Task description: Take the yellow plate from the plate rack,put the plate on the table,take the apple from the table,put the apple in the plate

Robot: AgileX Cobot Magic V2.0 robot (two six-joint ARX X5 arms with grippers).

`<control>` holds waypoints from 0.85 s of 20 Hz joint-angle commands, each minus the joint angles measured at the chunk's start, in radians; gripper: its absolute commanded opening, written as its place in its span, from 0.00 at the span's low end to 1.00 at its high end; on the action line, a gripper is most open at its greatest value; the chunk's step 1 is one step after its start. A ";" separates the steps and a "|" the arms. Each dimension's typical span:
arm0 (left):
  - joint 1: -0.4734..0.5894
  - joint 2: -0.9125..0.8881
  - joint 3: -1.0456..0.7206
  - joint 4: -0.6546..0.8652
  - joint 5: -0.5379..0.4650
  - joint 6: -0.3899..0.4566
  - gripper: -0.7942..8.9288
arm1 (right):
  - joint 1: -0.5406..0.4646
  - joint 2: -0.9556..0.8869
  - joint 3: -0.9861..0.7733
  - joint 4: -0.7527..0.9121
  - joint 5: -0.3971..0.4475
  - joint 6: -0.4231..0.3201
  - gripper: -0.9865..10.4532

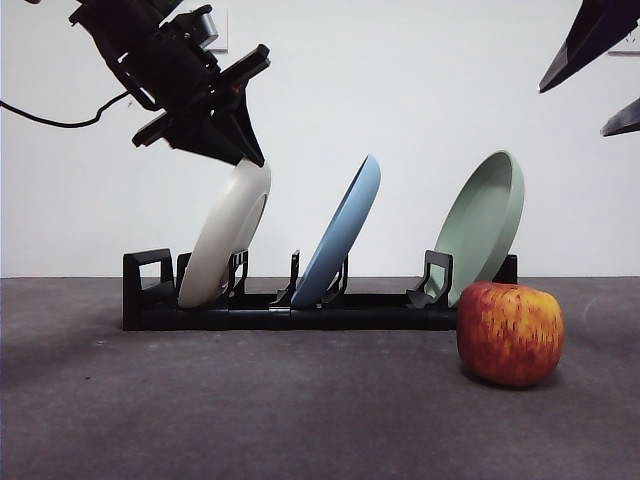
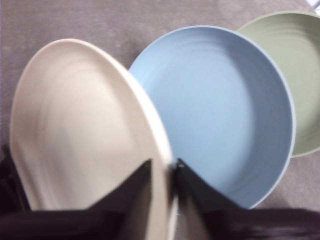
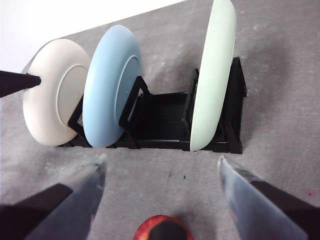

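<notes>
3 plates in plate rack [image 1: 300, 310]; left pincer [image 2: 164, 167] pinching yellow plate [image 1: 228, 235].

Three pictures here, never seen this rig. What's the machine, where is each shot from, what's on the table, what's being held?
It is a robot with two arms at a table, each ending in a gripper with two black jaws.

The front view is from a low camera looking level across the table. The other two come from cameras on the arms' wrists, looking down past their own jaws.

On the table stands a black plate rack holding three tilted plates: the yellow plate, which looks cream, a blue plate and a sage-green plate. An apple sits in front of the green plate's end of the rack.

The left gripper has its jaws closed on the yellow plate's top rim; the plate sits in its slot. The right gripper holds nothing: jaws wide open, above the apple.
</notes>
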 commanded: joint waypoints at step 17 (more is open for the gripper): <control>-0.210 -0.510 -0.002 -0.572 -0.031 0.232 0.07 | -0.003 0.002 0.005 0.002 0.000 -0.008 0.42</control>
